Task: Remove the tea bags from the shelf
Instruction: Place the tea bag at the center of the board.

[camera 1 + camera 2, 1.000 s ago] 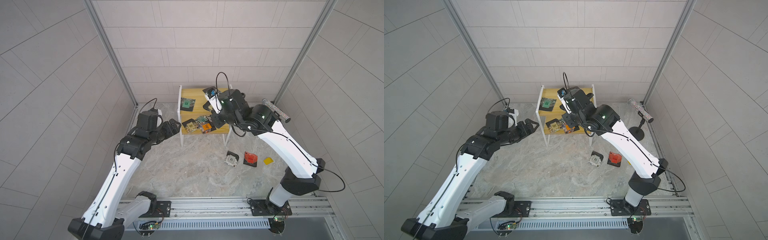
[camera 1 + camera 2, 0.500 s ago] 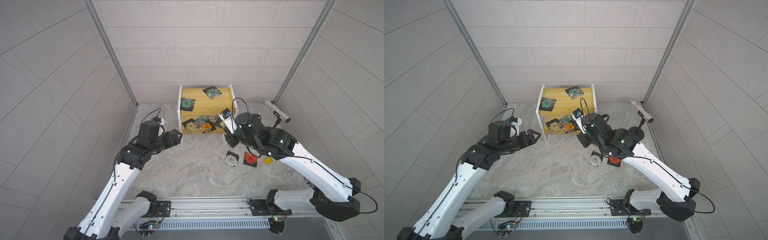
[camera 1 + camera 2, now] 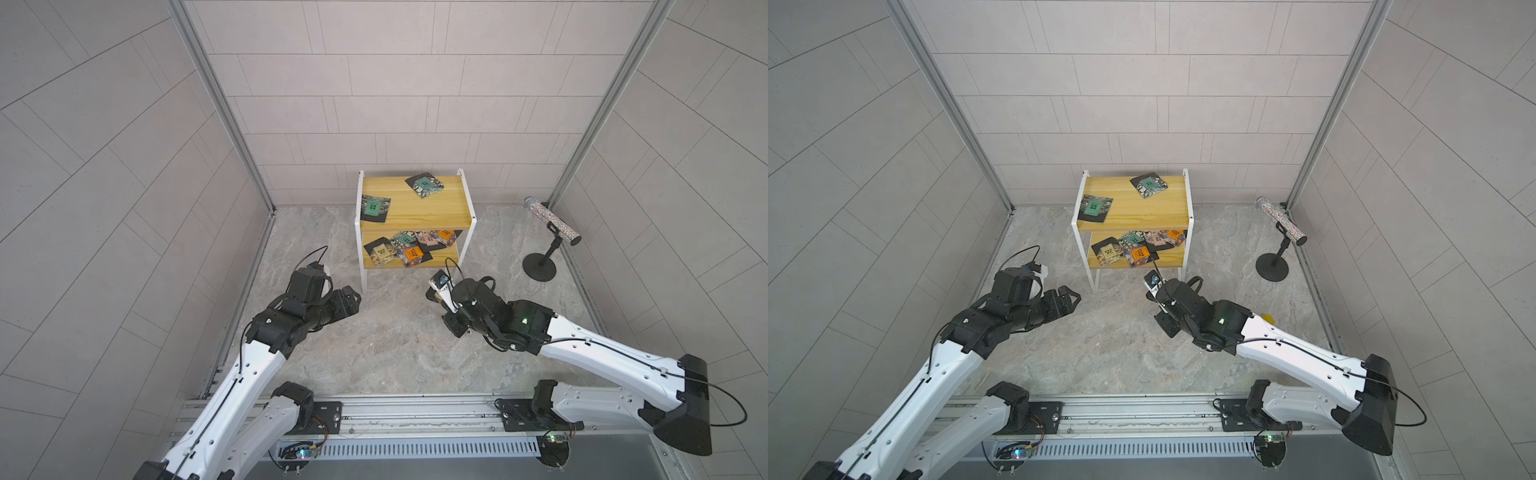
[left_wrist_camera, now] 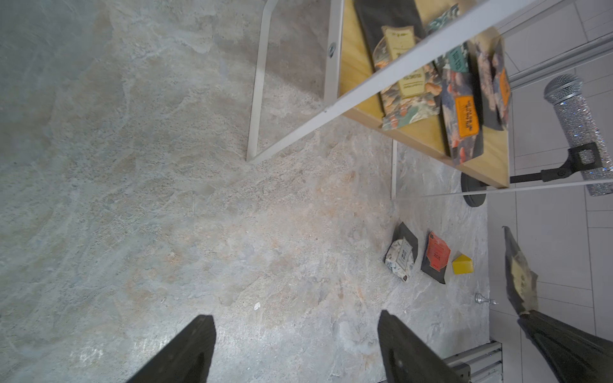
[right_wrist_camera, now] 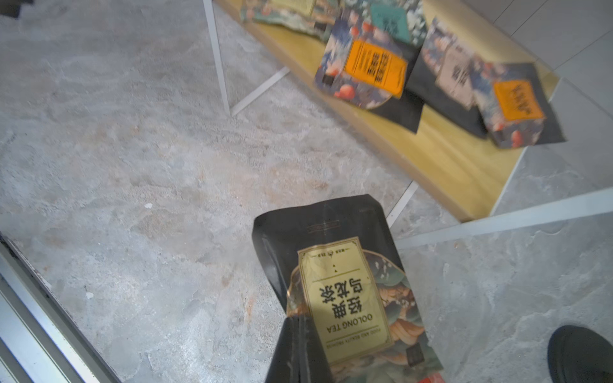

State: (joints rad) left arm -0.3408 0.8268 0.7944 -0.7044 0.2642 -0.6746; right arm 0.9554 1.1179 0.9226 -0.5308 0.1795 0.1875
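The right claw (image 5: 298, 331) is clamped on only the edge of the oolong tea bag (image 5: 345, 291), which may slip out early; the left claw (image 4: 295, 345) stands apart, empty.

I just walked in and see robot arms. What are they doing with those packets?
They are emptying the yellow shelf. The right tool is shut on one oolong tea bag, held above the floor in front of the shelf. The left tool is open and empty, hovering nearby. Two tea bags lie on the floor, and several others sit on both boards.
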